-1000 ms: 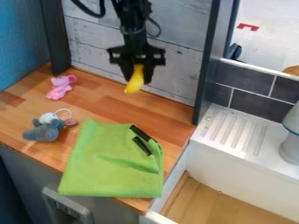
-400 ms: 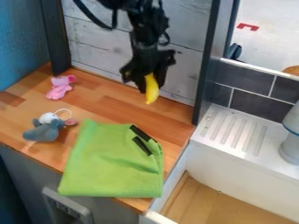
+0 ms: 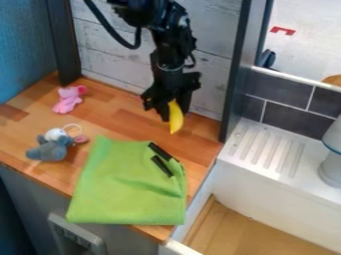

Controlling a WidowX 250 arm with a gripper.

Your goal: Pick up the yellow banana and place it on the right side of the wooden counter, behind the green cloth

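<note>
So my hand (image 3: pixel 174 115) is clamped around one end of a yellow banana (image 3: pixel 176 123), with the rest poking out below my fingers, pointing down. I honestly can't tell if its tip touches the wooden counter (image 3: pixel 126 118) or hangs just over it.

Biggest worry: I've only got the one end. If the tip knocks the counter because I'm too low, I reckon it could pivot in my grip or pop out. Smooth skin plus a light squeeze could let it slide too.

The green cloth (image 3: pixel 120 187) lies nearby on the camera side of me, two black strips (image 3: pixel 161 166) on top. Dragging the banana low over it could snag or bunch it and shove those strips about. The dark post (image 3: pixel 238 74) is beside me on the sink (image 3: pixel 259 149) side, so a wide swing that way might bump it. The pale plank wall (image 3: pixel 110 47) is behind me, another thing to clip if I back up carelessly. The pink toy (image 3: pixel 68 99) and grey plush (image 3: pixel 52 149) sit well off to the side away from the sink, so less of a risk.
</note>
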